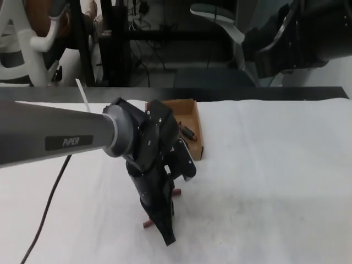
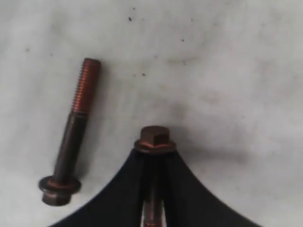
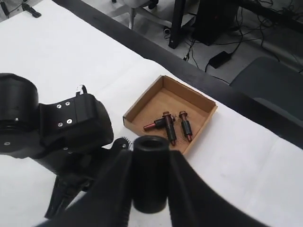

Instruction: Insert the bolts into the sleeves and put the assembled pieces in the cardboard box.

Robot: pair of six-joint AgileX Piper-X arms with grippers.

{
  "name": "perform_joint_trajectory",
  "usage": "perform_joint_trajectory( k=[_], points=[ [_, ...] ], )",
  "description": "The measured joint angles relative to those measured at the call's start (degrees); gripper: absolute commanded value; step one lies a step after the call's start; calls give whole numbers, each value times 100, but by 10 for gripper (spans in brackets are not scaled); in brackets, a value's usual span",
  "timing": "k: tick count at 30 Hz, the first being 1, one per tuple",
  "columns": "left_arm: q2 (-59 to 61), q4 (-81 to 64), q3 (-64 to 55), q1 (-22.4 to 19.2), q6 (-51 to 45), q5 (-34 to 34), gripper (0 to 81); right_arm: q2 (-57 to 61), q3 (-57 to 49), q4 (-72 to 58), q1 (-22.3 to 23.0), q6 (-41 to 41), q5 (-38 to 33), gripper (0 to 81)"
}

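Observation:
My left gripper (image 2: 154, 158) is shut on a copper bolt (image 2: 155, 137), whose hex head sticks out past the fingertips just over the white cloth. A second copper bolt (image 2: 71, 137) lies loose on the cloth beside it. In the high view the left gripper (image 1: 164, 228) points down at the cloth, with copper bolt ends (image 1: 147, 224) showing at its side. My right gripper (image 3: 150, 163) is shut on a black sleeve (image 3: 150, 172), held high above the bench. The cardboard box (image 3: 142, 101) holds three assembled pieces (image 3: 163, 124).
The box (image 1: 199, 135) sits just behind the left arm (image 1: 137, 137). A black cable (image 1: 47, 206) runs over the cloth at the left. The right arm's dark body (image 1: 297, 38) hangs at the upper right. White cloth (image 1: 275, 181) spreads to the right.

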Motion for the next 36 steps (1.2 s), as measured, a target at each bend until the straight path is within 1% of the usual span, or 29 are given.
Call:
perform_joint_trajectory(
  k=[3,6,9,13,15,19,21,25,27,29,33,35,36],
  points=[
    [-385,-68,79,11,-427,392,18,0,25,0,0,-214,172,0],
    [-1065,-532,145,38,-905,529,18,-74,192,-129,-20,-300,277,0],
    [-1974,-1117,334,132,-1409,567,18,-296,569,-346,-97,-301,277,0],
    [-3194,-1809,870,249,-2004,573,18,-784,1239,-892,-250,-216,333,0],
    [-3790,-2157,1205,278,-2242,507,18,-1211,1836,-1325,-315,-27,362,0],
    [-4867,-2887,2058,275,-2685,341,18,-1676,2504,-1723,-298,238,352,6],
    [-5592,-3558,2519,275,-3078,293,18,-1756,2824,-1787,-206,363,334,6],
    [-6542,-4805,3305,275,-3708,233,18,-1755,3249,-2073,184,413,305,6],
    [-6850,-5209,3635,275,-3905,141,18,-1755,3427,-2460,443,415,300,6],
    [-7086,-5587,3971,275,-4066,58,18,-1755,3758,-3134,812,415,361,6],
    [-7147,-5902,4364,236,-4533,12,18,-1657,4388,-4381,1495,354,909,6],
    [-7123,-6088,4534,97,-4631,-58,18,-1493,4620,-4892,1781,279,1203,6],
    [-7097,-6178,4616,-43,-4665,-148,18,-1336,4751,-5117,1948,229,1364,6]
  ],
)
